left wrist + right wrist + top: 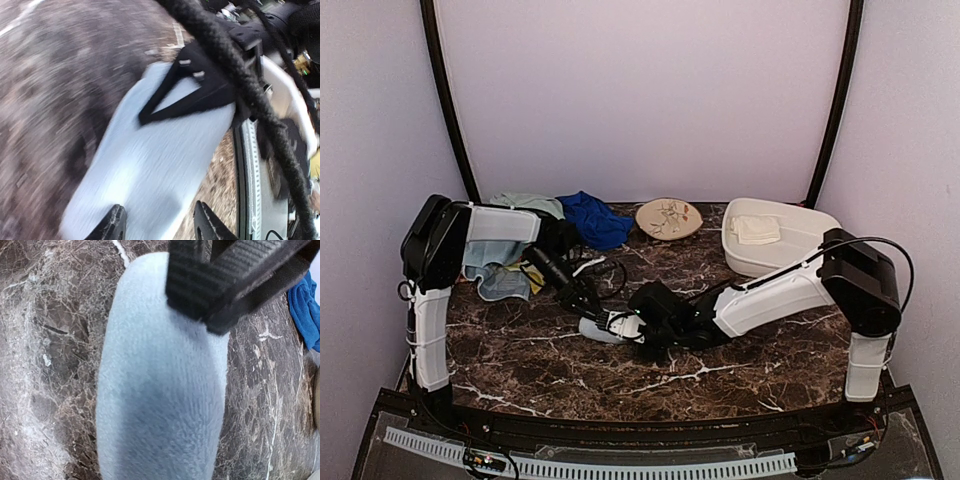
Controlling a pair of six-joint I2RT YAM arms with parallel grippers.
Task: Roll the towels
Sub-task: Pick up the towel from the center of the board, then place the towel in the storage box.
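A light blue towel [604, 331], rolled into a thick tube, lies on the dark marble table [520, 350] between my two grippers. My left gripper [160, 226] hovers over one end with its fingertips apart and the towel [150, 165] below them. My right gripper [638, 328] is at the other end. One of its black fingers [185, 97] rests on the cloth, and its own jaws are hidden in the right wrist view. There the roll [160, 405] fills the middle, with the left gripper's ribbed fingers [210, 285] over its far end.
A royal blue towel [592, 218] and a heap of pale green, light blue and yellow towels [505, 272] lie at the back left. A round beige plate [668, 218] sits at the back centre. A white tub [798, 252] with a cream towel [755, 229] stands at the back right.
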